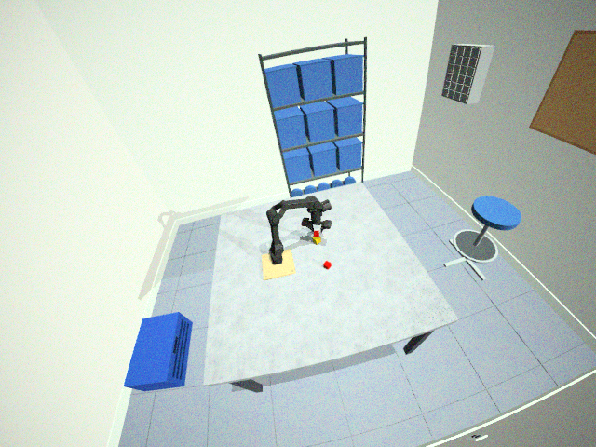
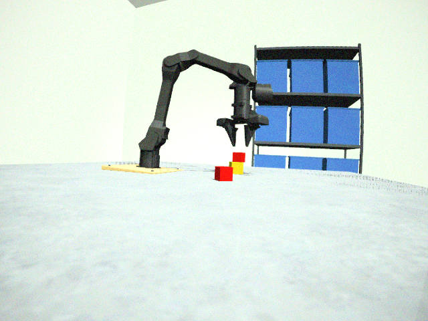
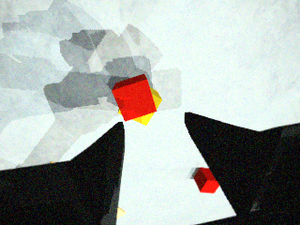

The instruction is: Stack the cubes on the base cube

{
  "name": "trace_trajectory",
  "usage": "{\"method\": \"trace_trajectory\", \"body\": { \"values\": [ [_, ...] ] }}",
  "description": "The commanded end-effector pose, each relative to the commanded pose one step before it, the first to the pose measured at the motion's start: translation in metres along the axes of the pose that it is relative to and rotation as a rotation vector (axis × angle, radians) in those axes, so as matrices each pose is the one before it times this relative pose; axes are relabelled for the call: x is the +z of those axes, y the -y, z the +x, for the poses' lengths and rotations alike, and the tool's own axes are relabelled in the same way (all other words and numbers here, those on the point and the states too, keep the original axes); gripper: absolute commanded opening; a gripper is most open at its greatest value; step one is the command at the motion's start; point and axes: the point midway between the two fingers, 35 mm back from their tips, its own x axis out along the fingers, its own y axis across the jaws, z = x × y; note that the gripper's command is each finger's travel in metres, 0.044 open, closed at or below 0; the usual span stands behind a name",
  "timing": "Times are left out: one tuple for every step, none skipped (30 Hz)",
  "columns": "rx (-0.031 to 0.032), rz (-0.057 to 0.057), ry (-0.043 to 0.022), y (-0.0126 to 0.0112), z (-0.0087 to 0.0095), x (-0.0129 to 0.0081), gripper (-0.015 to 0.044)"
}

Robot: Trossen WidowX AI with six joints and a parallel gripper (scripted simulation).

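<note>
The fingers (image 2: 239, 134) hung spread and empty above a red cube (image 2: 239, 157) resting on the yellow cube (image 2: 237, 168); another red cube (image 2: 223, 173) sat nearby on the counter (image 2: 207, 241).

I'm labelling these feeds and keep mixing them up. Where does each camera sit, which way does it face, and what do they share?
Top: high in the room, looking down at the table, shelf rack and stool; the whole arm shows.
Exterior: low at table height, facing the arm and rack side-on.
Wrist: on the gripper, looking down between open jaws.
All three share the red cube on the yellow cube and the loose red cube.
</note>
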Motion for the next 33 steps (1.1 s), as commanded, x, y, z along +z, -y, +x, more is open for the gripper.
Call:
{"method": "trace_trajectory", "body": {
  "values": [
    [-0.0022, 0.2209, -0.00035, 0.0195, -0.00419, -0.01738, 0.0265],
    [-0.00084, 0.0746, -0.00073, 0.0069, -0.00123, -0.00474, 0.0265],
    [-0.00087, 0.0746, -0.00067, 0.00713, -0.00123, -0.00442, 0.0265],
    [-0.00091, 0.0746, -0.00061, 0.00734, -0.00124, -0.00409, 0.0265],
    [-0.00094, 0.0746, -0.00054, 0.00754, -0.00124, -0.00374, 0.0265],
    [-0.00096, 0.0746, -0.00047, 0.00772, -0.00125, -0.00339, 0.0265],
    [-0.00098, 0.0746, -0.0004, 0.00789, -0.00125, -0.00303, 0.0265],
    [-0.001, 0.0746, -0.00033, 0.00804, -0.00126, -0.00266, 0.0265],
    [-0.00101, 0.0746, -0.00026, 0.00817, -0.00126, -0.00228, 0.0265],
    [-0.00102, 0.0746, -0.00019, 0.00828, -0.00127, -0.0019, 0.0265],
    [-0.00102, 0.0746, -0.00012, 0.00837, -0.00127, -0.00151, 0.0265],
    [-0.00102, 0.0746, -0.00005, 0.00845, -0.00128, -0.00111, 0.0265],
    [-0.00101, 0.0746, 0.00002, 0.00851, -0.00128, -0.00071, 0.0265],
    [-0.001, 0.0746, 0.00009, 0.00855, -0.00129, -0.00031, 0.0265],
    [-0.00099, 0.0746, 0.00015, 0.00856, -0.00129, 0.00009, 0.0265],
    [-0.00097, 0.0746, 0.00022, 0.00856, -0.0013, 0.0005, 0.0265],
    [-0.00095, 0.0746, 0.00029, 0.00854, -0.0013, 0.0009, 0.0265],
    [-0.00092, 0.0746, 0.00035, 0.00851, -0.00131, 0.0013, 0.0265],
    [-0.00089, 0.0746, 0.00041, 0.00845, -0.00131, 0.00171, 0.0265],
    [-0.00085, 0.0746, 0.00047, 0.00837, -0.00132, 0.00211, 0.0265],
    [-0.00082, 0.0746, 0.00053, 0.00827, -0.00132, 0.0025, 0.0265],
    [-0.00077, 0.0746, 0.00058, 0.00816, -0.00133, 0.00289, 0.0265],
    [-0.00073, 0.0745, 0.00063, 0.00801, -0.00133, 0.00327, 0.0265],
    [-0.00055, 0.0603, 0.00055, 0.00636, -0.00108, 0.00297, 0.0265],
    [-0.00032, 0.0362, 0.00034, 0.00374, -0.00065, 0.00195, 0.0265],
    [-0.0001, 0.0121, 0.00012, 0.00123, -0.00022, 0.00068, 0.0265],
    [0.0, 0.0, 0.0, 0.0, 0.0, 0.0, 0.0265],
    [0.0, 0.0, 0.0, 0.0, 0.0, 0.0, 0.0265],
    [0.0, 0.0, 0.0, 0.0, 0.0, 0.0, 0.0265],
    [0.0, 0.0, 0.0, 0.0, 0.0, 0.0, 0.0265],
    [0.00001, 0.0, 0.00001, -0.00005, 0.00109, 0.00012, 0.0265],
    [0.00003, 0.0, 0.00003, -0.00015, 0.00328, 0.00032, 0.0265],
    [0.00004, 0.0, 0.00004, -0.00021, 0.00546, 0.00046, 0.0265]
  ]
}}
